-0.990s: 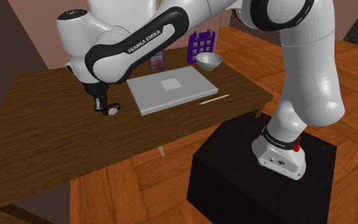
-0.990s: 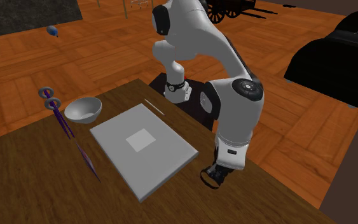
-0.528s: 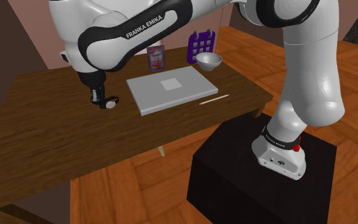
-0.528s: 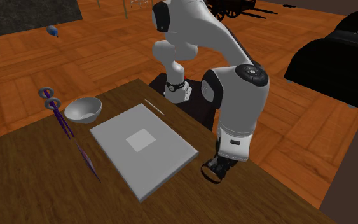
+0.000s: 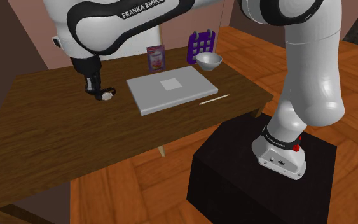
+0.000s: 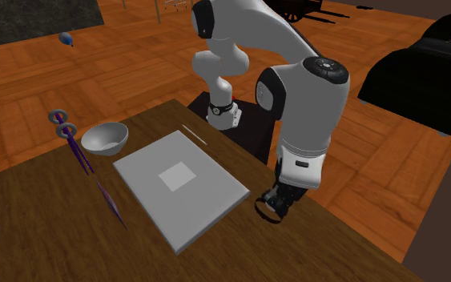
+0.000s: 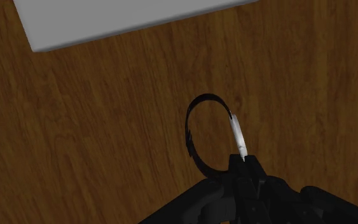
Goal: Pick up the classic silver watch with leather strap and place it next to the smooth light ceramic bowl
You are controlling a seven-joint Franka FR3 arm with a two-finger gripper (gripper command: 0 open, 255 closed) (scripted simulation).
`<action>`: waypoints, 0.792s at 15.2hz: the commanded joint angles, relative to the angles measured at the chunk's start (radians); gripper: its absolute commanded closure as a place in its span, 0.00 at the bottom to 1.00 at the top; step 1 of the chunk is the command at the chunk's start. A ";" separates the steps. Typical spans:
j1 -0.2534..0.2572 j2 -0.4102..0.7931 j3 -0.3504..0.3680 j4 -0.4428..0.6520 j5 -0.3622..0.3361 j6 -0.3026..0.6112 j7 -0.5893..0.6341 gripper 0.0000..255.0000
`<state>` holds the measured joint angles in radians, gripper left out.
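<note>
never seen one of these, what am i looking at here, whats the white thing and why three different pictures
The white thing is a robot arm mounted on a black box beside a wooden table. The shoulder view looks down from beside that box. The second exterior view faces the arm from across the table. The wrist view comes from a camera on the hand, looking along its black gripper.

On the table are a flat grey slab, a pale bowl, a thin stick, a purple gridded board and a small pink card.

The gripper's fingers are shut on a watch with a dark strap loop and a silvery face, close to the slab's edge.
</note>
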<state>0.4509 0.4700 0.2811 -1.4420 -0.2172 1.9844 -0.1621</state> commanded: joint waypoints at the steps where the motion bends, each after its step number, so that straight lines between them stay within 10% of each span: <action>1: 0.000 -0.007 0.001 0.018 0.003 -0.025 -0.004 1.00; 8: 0.005 -0.014 0.005 0.100 0.010 -0.113 -0.015 1.00; 12: -0.069 -0.175 0.003 -0.135 0.056 -0.029 -0.072 1.00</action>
<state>0.4011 0.3334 0.2857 -1.5181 -0.1735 1.9325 -0.2166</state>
